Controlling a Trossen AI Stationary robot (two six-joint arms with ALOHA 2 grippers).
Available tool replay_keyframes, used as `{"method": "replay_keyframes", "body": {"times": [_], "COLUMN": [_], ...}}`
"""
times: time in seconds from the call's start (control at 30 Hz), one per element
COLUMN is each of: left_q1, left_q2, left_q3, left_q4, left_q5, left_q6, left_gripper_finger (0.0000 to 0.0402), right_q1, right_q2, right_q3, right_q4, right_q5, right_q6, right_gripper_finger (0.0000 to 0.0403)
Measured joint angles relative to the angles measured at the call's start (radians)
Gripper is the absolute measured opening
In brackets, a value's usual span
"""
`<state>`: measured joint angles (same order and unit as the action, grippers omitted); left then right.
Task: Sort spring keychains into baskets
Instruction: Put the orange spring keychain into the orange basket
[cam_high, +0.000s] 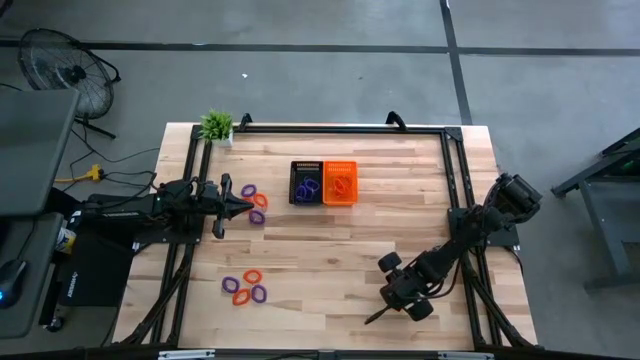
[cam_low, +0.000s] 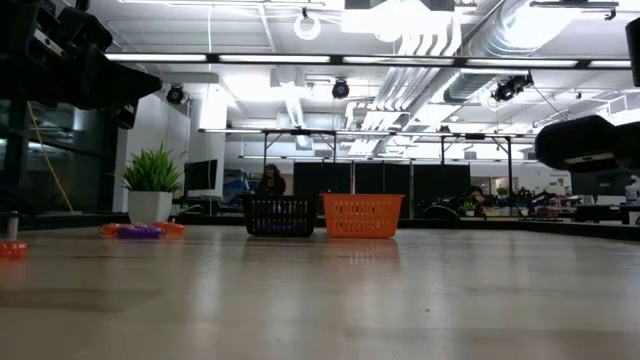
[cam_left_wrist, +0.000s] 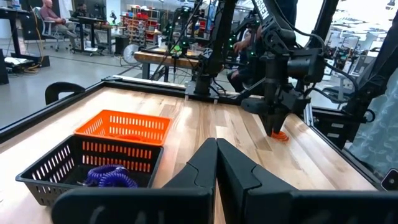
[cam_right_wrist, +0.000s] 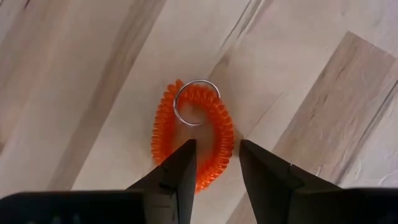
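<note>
An orange spring keychain (cam_right_wrist: 193, 134) with a metal ring (cam_right_wrist: 196, 102) lies flat on the wooden table near its right front. My right gripper (cam_right_wrist: 216, 149) points down just above it, open. One finger stands over the loop's inside and the other outside the coil's side; no touch shows. The left wrist view shows this gripper (cam_left_wrist: 273, 129) over the same keychain (cam_left_wrist: 281, 136). My left gripper (cam_high: 240, 207) waits level at the table's left, shut and with nothing in it. At the far middle, the black basket (cam_high: 306, 182) holds purple coils and the orange basket (cam_high: 340, 182) holds orange ones.
Loose purple and orange keychains lie in one group by my left gripper (cam_high: 256, 202) and another near the front left (cam_high: 245, 288). A small potted plant (cam_high: 216, 126) stands at the far left corner. A black frame rail (cam_high: 452, 190) runs along the table's right side.
</note>
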<state>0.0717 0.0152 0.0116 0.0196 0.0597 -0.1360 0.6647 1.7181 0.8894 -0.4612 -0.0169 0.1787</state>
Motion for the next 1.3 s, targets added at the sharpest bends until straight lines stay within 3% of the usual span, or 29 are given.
{"method": "replay_keyframes", "body": {"times": [0.27,0.7,0.97,1.3], "left_q1": [0.0,0.0,0.0,0.0], "left_q2": [0.0,0.0,0.0,0.0], "left_q3": [0.0,0.0,0.0,0.0], "left_q4": [0.0,0.0,0.0,0.0], "left_q5": [0.0,0.0,-0.003,-0.003], "left_q6": [0.0,0.0,0.0,0.0], "left_gripper_finger": [0.0001,0.0001,0.0001,0.0001], "right_q1": [0.001,-0.003,-0.043,-0.176], "right_q2": [0.029,0.033,0.017,0.014], "right_q3": [0.002,0.008,0.092,0.28], "right_q4": [0.004,0.009,-0.051,-0.191], "right_q5": [0.047,0.05,0.06,0.099], "right_q6": [0.026,0.03,0.023,-0.079], "right_gripper_finger": [0.011,0.0021,0.0032,0.0026]}}
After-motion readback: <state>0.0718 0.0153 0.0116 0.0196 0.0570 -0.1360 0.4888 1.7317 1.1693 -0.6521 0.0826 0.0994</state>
